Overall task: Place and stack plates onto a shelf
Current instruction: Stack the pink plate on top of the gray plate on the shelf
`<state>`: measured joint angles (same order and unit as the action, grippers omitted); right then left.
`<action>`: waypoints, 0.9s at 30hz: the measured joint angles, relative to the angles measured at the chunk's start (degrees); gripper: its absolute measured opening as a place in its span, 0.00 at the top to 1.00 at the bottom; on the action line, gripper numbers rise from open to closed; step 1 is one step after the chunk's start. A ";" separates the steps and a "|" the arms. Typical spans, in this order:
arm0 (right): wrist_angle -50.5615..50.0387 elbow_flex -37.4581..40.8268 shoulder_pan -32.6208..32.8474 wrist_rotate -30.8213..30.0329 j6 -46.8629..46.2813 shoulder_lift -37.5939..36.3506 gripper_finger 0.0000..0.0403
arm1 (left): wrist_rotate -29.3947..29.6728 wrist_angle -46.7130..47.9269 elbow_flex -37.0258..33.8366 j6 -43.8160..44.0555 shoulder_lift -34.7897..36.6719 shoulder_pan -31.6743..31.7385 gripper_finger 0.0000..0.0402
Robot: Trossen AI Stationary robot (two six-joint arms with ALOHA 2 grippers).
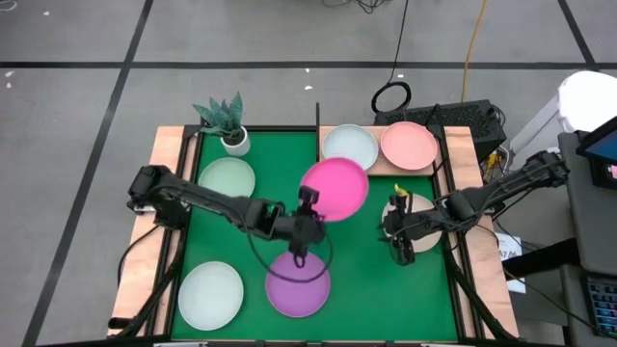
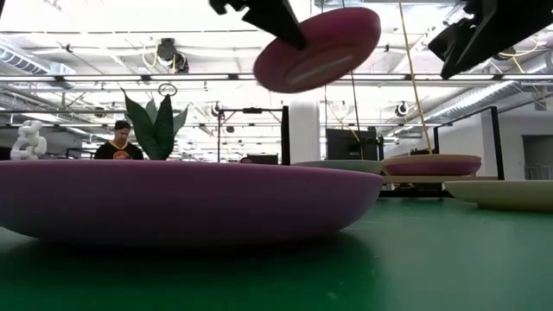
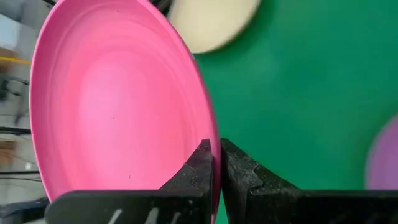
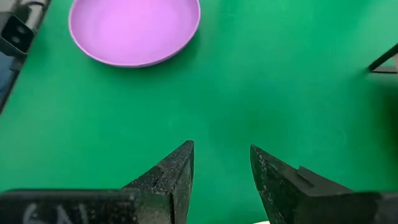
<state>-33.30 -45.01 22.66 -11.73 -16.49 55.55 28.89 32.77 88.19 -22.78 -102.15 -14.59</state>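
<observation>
The left gripper (image 1: 307, 207) has its fingers pinched tight on the rim of the hot pink plate (image 1: 335, 189), holding it tilted in the air above the green mat (image 1: 386, 289), just in front of the shelf (image 1: 453, 145). In the left wrist view the 2 dark fingers (image 3: 202, 171) clamp the pink rim between them, with almost no gap.

On the shelf sit 2 plates side by side: a pale mint plate (image 1: 350, 146) and a salmon plate (image 1: 409, 145). Nearer than the shelf, a purple plate (image 1: 298, 282) lies flat on the mat, directly below the left arm. 2 more pale plates rest on the mat, 1 (image 1: 227, 177) beside the shelf by the potted plant (image 1: 228, 120), the other (image 1: 210, 295) well away from the shelf.

The right gripper (image 1: 401, 253) hangs in front of the shelf, over a beige plate (image 1: 421, 214), fingers partly open and holding nothing.
</observation>
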 joint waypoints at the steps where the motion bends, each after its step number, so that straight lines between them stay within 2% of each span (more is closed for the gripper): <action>1: 0.06 0.00 0.09 0.12 0.00 -0.38 0.65 | 0.04 -0.32 0.49 -1.21 0.00 0.84 0.97; 7: 0.09 0.00 2.12 -0.23 -0.02 -4.51 0.65 | -0.70 -7.22 0.65 -7.49 -0.47 6.72 0.97; 16: 0.00 0.00 5.11 -3.18 -0.82 -7.19 0.65 | -8.29 -26.93 0.65 -15.17 -4.20 12.48 0.97; 23: 0.00 0.00 6.12 -4.46 -0.42 -7.23 0.65 | -12.37 -37.95 0.65 -14.10 -9.75 17.27 0.97; 27: 0.03 0.00 6.34 -4.93 0.21 -7.25 0.65 | -13.93 -39.56 0.65 -11.91 -12.25 19.78 0.97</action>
<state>-33.26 -45.01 28.99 -16.66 -16.28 48.29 14.96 -6.79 88.84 -34.70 -114.39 5.19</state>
